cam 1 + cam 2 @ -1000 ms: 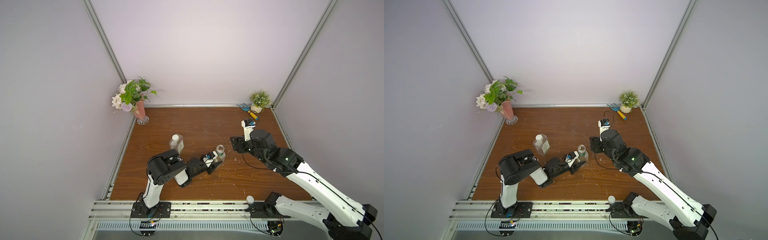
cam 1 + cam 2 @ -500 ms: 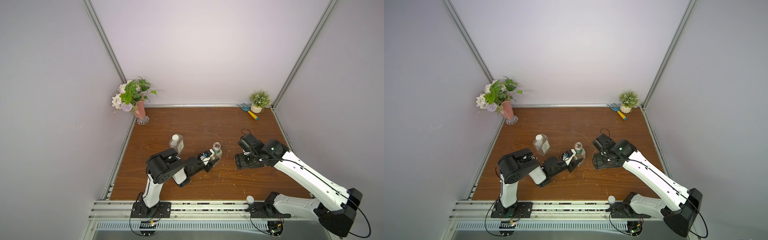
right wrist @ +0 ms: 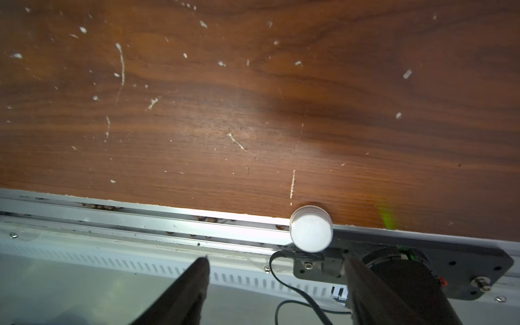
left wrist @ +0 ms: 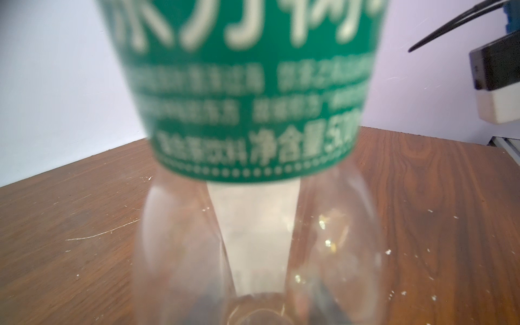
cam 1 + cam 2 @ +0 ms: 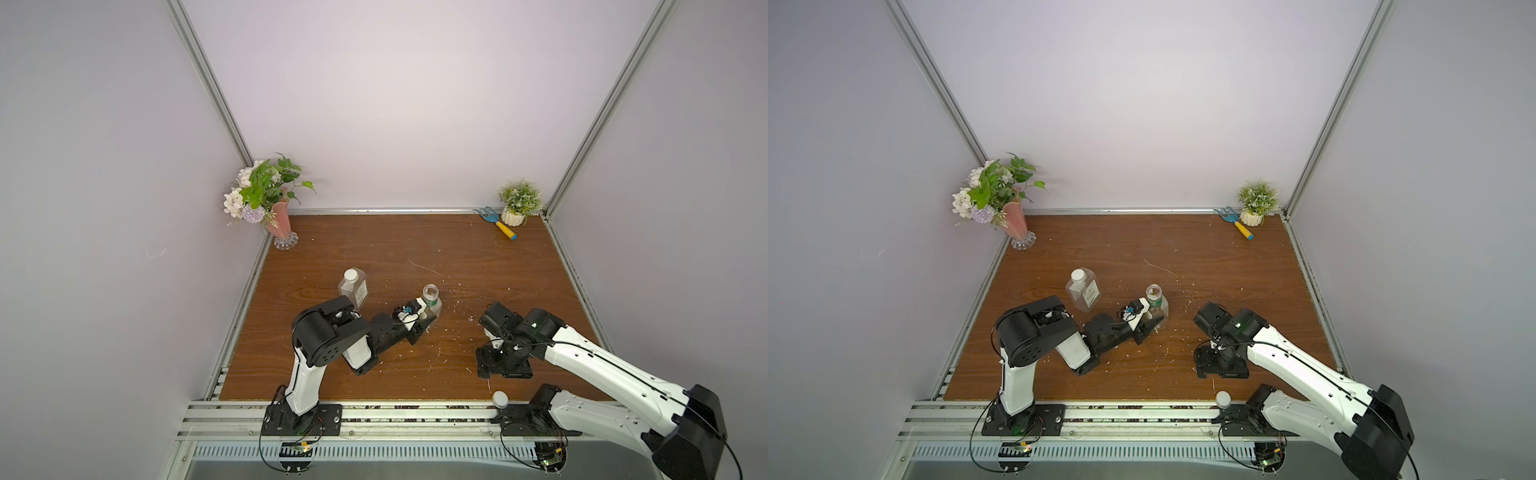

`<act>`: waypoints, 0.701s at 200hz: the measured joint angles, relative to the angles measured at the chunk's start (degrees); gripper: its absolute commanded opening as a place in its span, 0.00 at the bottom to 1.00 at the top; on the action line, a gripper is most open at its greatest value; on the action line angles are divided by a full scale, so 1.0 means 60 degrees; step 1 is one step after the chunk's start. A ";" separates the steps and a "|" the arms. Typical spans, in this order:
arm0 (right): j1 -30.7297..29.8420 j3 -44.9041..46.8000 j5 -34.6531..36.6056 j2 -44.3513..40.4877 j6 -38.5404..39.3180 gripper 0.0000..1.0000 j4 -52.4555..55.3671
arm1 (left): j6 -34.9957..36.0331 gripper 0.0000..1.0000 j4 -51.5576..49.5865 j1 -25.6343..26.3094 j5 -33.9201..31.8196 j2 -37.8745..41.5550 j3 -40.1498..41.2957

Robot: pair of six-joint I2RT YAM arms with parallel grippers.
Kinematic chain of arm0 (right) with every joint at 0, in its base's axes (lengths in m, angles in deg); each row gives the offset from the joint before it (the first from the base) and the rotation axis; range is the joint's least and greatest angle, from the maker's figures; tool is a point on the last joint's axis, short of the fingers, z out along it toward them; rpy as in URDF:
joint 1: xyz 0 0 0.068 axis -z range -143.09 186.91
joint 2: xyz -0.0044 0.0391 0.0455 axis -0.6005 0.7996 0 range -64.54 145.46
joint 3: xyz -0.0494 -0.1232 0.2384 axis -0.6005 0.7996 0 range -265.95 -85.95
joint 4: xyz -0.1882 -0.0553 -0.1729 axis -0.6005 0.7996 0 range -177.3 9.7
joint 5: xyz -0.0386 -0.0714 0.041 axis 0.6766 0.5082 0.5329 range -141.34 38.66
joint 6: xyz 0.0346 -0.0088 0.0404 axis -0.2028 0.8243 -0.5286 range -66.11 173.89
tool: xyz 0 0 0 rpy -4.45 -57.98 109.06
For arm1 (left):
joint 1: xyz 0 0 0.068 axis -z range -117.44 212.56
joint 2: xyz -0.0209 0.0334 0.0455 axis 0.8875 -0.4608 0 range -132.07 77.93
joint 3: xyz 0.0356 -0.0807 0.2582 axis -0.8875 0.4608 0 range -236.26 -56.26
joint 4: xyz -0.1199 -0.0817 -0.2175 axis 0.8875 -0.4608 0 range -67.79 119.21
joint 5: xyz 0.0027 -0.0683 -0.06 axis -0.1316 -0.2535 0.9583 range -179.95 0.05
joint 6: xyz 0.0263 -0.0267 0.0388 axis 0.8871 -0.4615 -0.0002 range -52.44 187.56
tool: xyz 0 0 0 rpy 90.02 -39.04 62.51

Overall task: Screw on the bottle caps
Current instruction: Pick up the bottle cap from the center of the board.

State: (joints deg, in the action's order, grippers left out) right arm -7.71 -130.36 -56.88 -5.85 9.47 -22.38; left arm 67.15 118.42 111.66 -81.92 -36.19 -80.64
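My left gripper [image 5: 427, 321] is shut on the lower body of the round clear bottle [image 5: 432, 302], which stands upright on the table, mouth open and uncapped. Its green label [image 4: 253, 84] fills the left wrist view. A loose white bottle cap [image 5: 500, 399] lies at the table's front edge beside the right arm's base, also in the right wrist view as the cap [image 3: 311, 232]. My right gripper [image 3: 275, 259] hangs open just behind and above that cap, nothing between its fingers. The squarish bottle [image 5: 354, 289] stands left of centre with a white cap [image 5: 351, 274] on its neck.
A pink flower vase [image 5: 277, 222] stands in the back left corner. A small potted plant [image 5: 519, 203] and a blue-and-yellow garden fork [image 5: 498, 224] sit at the back right. A metal rail [image 3: 140, 222] runs along the table's front edge.
The right arm swung from the middle right of the table back to the front edge, now over the loose cap, and its jaws opened wider. The left gripper with the bottle shifted slightly left.
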 measured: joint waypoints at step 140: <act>-0.2761 0.3279 0.1402 -0.2506 -0.6488 0.95 -0.1818 | 0.0029 0.44 -0.0040 -0.0189 -0.0095 0.0328 0.0382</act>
State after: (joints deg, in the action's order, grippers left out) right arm -24.28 -110.69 -48.47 -20.88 -29.46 -33.28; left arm 67.33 118.18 110.53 -82.49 -34.23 -78.35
